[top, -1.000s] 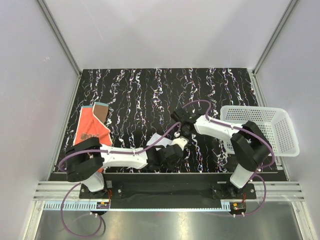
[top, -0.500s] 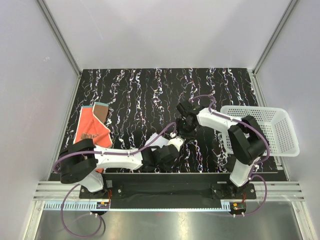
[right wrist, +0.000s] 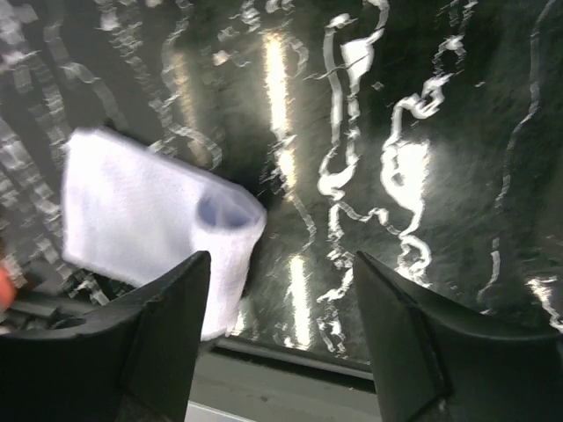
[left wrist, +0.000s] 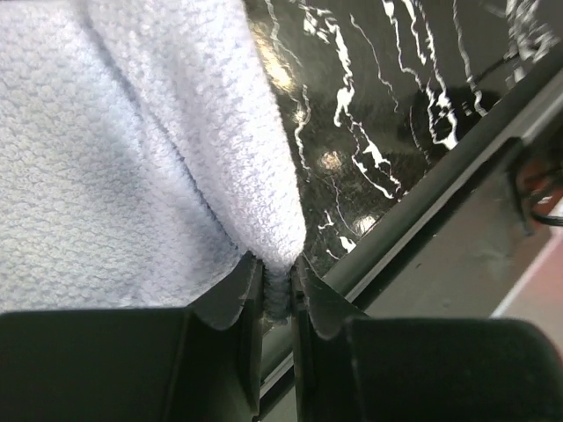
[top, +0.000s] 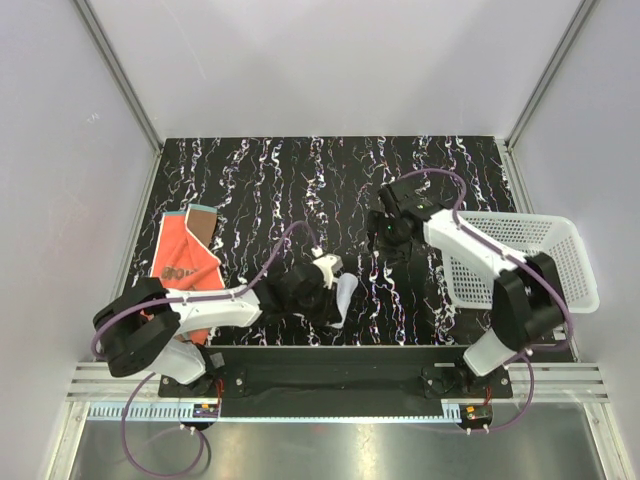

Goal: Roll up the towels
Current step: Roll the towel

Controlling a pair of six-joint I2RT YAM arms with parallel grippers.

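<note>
Your left claw [left wrist: 277, 274] is pinching the white towel [left wrist: 132, 176], likely light and floppy, by a fold near the front of the table [top: 260, 190]. Your right claw [right wrist: 281, 264] is hanging spread. The orange towel [top: 180, 255] is lying flat.

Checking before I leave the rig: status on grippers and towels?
Left gripper shut on white towel. Right gripper open, empty, above table. Orange towel unrolled at left. Basket at right, not in the way.

Robot lab test cell: white panel walls [top: 330, 60], alu frame rails [top: 119, 75], marbled black tabletop [top: 300, 180].
</note>
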